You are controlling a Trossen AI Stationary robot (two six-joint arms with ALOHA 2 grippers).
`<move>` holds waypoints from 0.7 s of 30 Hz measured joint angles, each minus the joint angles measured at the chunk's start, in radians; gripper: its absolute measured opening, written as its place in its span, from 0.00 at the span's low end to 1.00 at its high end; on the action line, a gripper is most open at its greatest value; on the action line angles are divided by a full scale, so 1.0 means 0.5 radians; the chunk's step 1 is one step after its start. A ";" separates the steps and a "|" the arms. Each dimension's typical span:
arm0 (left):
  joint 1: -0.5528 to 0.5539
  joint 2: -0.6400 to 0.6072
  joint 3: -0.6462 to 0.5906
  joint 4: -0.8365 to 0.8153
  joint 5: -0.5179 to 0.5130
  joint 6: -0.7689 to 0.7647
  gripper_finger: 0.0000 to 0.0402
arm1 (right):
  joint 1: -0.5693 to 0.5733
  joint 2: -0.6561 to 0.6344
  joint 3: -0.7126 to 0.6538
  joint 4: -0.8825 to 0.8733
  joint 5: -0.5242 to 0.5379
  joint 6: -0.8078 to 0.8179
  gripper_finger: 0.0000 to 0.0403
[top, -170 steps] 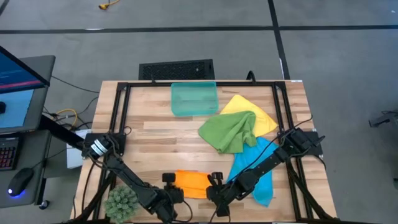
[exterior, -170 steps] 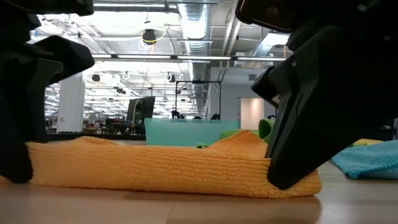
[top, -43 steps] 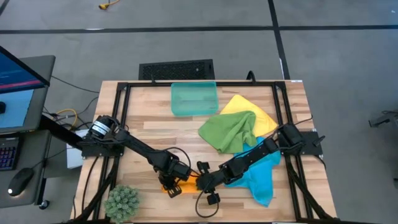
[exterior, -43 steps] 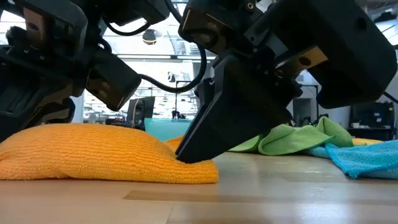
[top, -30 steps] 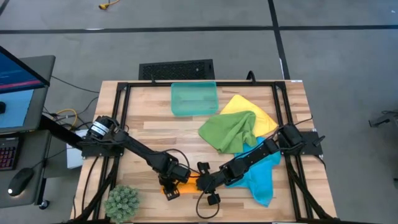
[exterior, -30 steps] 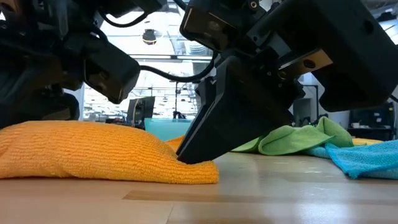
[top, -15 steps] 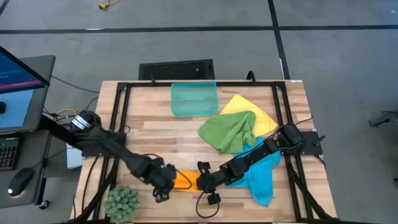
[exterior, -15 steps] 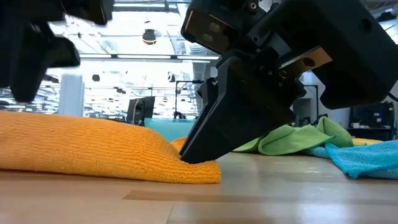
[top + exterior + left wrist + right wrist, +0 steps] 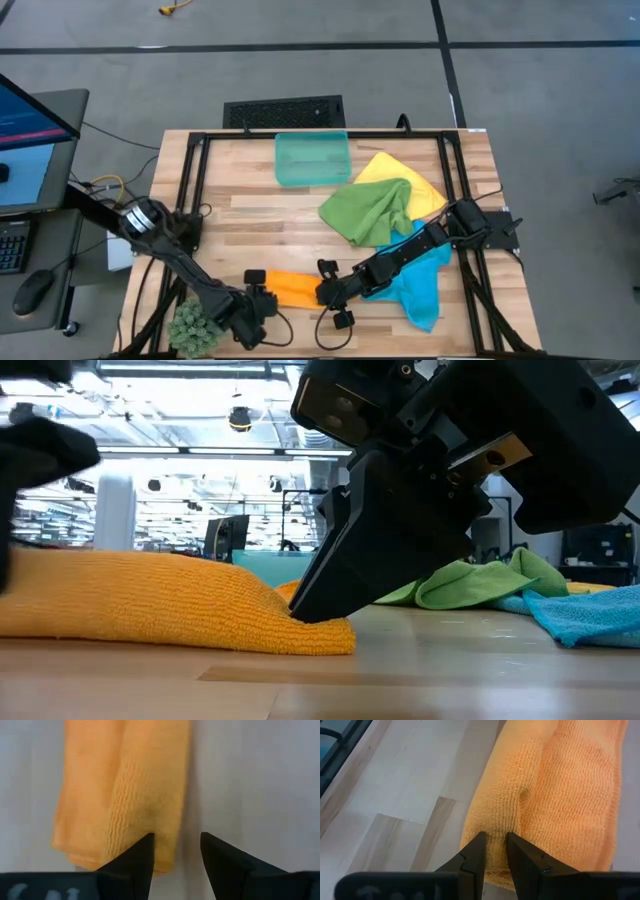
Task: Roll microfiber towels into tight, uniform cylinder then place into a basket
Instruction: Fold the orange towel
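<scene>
orange towel (image 9: 288, 289): folded into a strip, long axis left-right along front table edge | right gripper (image 9: 493, 851): pinching its right end | left gripper (image 9: 176, 851): jaws apart, empty, at left end

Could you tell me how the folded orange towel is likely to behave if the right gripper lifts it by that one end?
The orange towel is soft ribbed cloth, so it would probably sag and droop from the right gripper, which pinches only a small fold at its end. The folded strip looks loose and flattened, not tight, so it may well unfold. It is likely light and not slippery.
</scene>
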 joint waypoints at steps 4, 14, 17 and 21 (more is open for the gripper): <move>0.016 0.015 0.003 -0.009 -0.007 -0.013 0.38 | 0.001 -0.001 0.000 -0.003 0.000 0.002 0.25; -0.109 0.017 0.280 -0.169 -0.221 -0.045 0.38 | 0.001 -0.001 0.000 -0.003 0.000 0.002 0.25; -0.118 0.016 0.327 -0.278 -0.322 -0.047 0.38 | 0.001 -0.001 0.000 -0.003 0.000 0.002 0.25; -0.058 0.027 0.293 -0.283 -0.259 -0.042 0.38 | 0.001 -0.001 0.000 -0.003 0.001 0.002 0.25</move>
